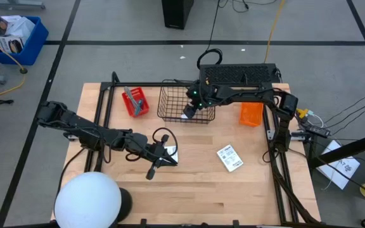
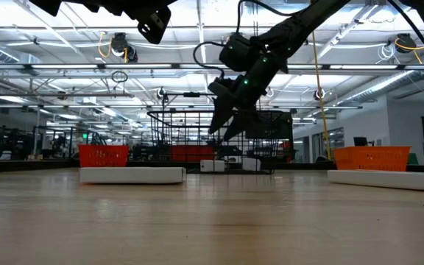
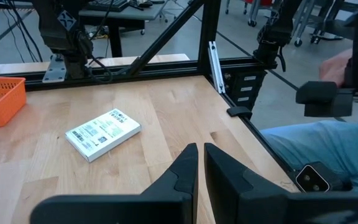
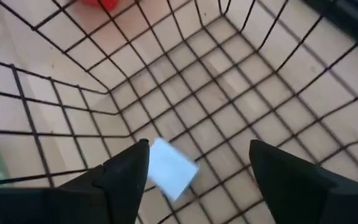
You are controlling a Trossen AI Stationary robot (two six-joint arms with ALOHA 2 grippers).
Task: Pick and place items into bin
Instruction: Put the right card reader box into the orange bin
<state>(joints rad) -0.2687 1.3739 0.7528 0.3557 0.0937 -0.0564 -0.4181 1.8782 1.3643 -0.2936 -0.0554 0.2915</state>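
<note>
My right gripper [image 1: 191, 109] [image 4: 197, 165] hangs open over the black wire basket [image 1: 185, 101] at the table's far middle, fingers pointing down into it [image 2: 225, 125]. A small white item [image 4: 169, 168] [image 1: 187, 115] shows blurred between the open fingers, over the basket's floor, touching neither. My left gripper [image 1: 159, 158] [image 3: 201, 163] is shut on nothing that I can see and raised above the table's middle [image 2: 155, 22]. One flat white printed packet [image 1: 172, 152] lies flat beside it, a second [image 1: 229, 158] [image 3: 103, 132] to its right. The grey and teal tools lie in the red bin.
A red bin [image 1: 135, 101] stands left of the basket and an orange bin [image 1: 251, 114] right of it. A white dome [image 1: 87, 199] sits at the near left corner. A person's legs [image 3: 316, 146] show beyond the table's edge. Bare wood lies near the front.
</note>
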